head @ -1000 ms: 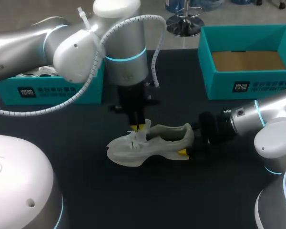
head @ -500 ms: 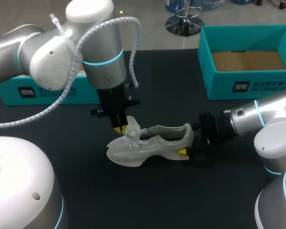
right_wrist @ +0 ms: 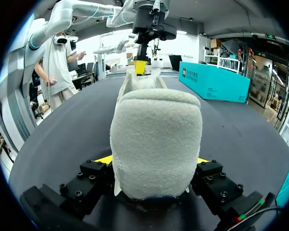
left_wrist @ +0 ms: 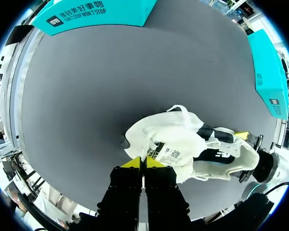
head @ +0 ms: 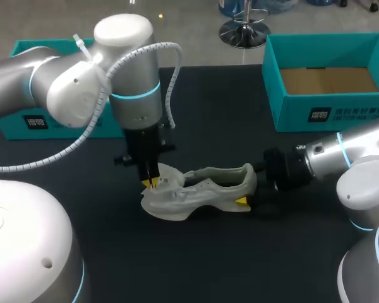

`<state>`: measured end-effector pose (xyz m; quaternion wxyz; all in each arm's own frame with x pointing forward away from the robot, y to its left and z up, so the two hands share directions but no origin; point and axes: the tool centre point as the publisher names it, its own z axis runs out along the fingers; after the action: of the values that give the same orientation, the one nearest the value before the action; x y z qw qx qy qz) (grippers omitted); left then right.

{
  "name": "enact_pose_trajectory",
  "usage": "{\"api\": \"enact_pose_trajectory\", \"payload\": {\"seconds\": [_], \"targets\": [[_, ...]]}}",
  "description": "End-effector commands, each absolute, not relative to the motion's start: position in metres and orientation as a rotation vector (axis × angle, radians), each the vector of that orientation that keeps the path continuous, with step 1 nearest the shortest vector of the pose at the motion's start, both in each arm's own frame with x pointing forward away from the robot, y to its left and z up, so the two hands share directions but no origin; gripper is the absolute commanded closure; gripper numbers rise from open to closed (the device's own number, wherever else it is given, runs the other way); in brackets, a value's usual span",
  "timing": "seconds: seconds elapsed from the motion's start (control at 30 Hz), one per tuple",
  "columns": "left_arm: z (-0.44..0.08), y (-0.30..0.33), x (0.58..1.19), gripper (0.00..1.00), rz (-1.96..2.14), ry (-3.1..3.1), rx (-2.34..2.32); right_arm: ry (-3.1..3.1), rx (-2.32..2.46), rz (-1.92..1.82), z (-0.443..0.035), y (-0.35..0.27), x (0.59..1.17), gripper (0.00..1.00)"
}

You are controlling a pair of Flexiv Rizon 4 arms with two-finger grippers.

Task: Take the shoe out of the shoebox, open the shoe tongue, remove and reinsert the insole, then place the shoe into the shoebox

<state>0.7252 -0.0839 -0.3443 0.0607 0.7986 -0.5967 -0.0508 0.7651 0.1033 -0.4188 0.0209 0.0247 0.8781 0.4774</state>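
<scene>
The pale shoe [head: 199, 192] stands on its sole in the middle of the dark surface [head: 196, 265], well apart from the open teal shoebox [head: 316, 115] at the far right. The right claw [right_wrist: 154, 161] clamps the heel from both sides, low by the surface. The left claw [left_wrist: 144, 162] hangs over the toe end, its yellow tips pinched together on the edge of the tongue [left_wrist: 171, 153], which is folded forward toward the toe. A second teal box [head: 16, 126] sits behind the left arm
</scene>
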Motion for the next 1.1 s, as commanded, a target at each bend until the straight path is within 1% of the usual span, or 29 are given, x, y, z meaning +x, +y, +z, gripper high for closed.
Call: {"api": "enact_pose_trajectory", "payload": {"seconds": [0.03,0.17,0.3,0.37,0.43,0.47,0.5,1.1], "targets": [[-0.364,-0.089,0.735,1.0,-0.202,-1.792,2.419,2.725,0.079,1.474,-0.42,0.105,0.765,1.0],[-0.377,-0.086,0.739,1.0,-0.234,-1.759,2.429,2.725,0.079,1.474,-0.42,0.105,0.765,1.0],[-0.376,-0.088,0.74,1.0,-0.232,-1.774,2.422,2.725,0.079,1.474,-0.42,0.105,0.765,1.0],[-0.374,-0.09,0.739,0.73,-0.226,-1.79,2.417,2.725,0.079,1.474,-0.42,0.105,0.765,1.0],[-0.37,-0.091,0.739,0.47,-0.217,-1.801,2.409,2.725,0.079,1.474,-0.42,0.105,0.765,1.0],[-0.367,-0.092,0.739,0.19,-0.209,-1.809,2.409,2.725,0.079,1.474,-0.42,0.105,0.765,1.0],[-0.364,-0.092,0.739,0.0,-0.198,-1.818,2.405,2.725,0.079,1.474,-0.42,0.105,0.765,1.0],[-0.304,-0.118,0.742,0.0,-0.04,-2.113,2.209,2.725,0.079,1.474,-0.42,0.105,0.765,1.0]]}}
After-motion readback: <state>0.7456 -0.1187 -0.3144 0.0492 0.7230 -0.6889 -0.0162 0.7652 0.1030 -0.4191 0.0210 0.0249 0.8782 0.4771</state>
